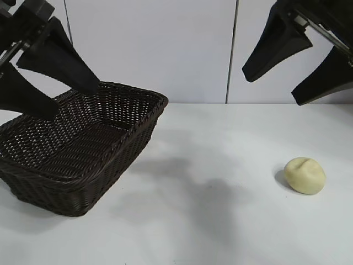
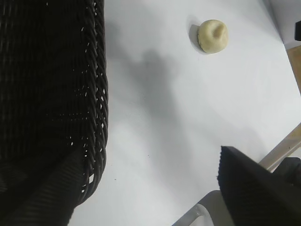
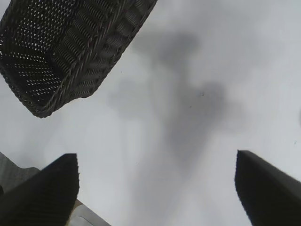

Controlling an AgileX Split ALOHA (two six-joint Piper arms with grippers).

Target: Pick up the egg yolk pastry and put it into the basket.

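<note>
Closest to us is bare white bench, nothing on it but a couple of soft grey shadows. Just past that, on the right side, we've got the pastry, a pale yellow lump with a little crease on top, lying on the bench by itself with nothing touching it. Over on the left is the basket, dark brown wicker with a braided rim, sitting on the bench well apart from the pastry. We can see in through the open top to its floor, and no pastry lies in it.

Further back and higher up, our left hand hangs over the basket's far left part, black fingers spread wide and gripping nothing. Its wrist view shows the basket rim close by and the pastry off across the bench. Our right hand hovers at the upper right, above and behind the pastry, fingers also wide apart and carrying nothing. From its wrist view we get the basket off in one corner and plain bench between its two fingers.

Behind all that we just see a pale panelled wall.
</note>
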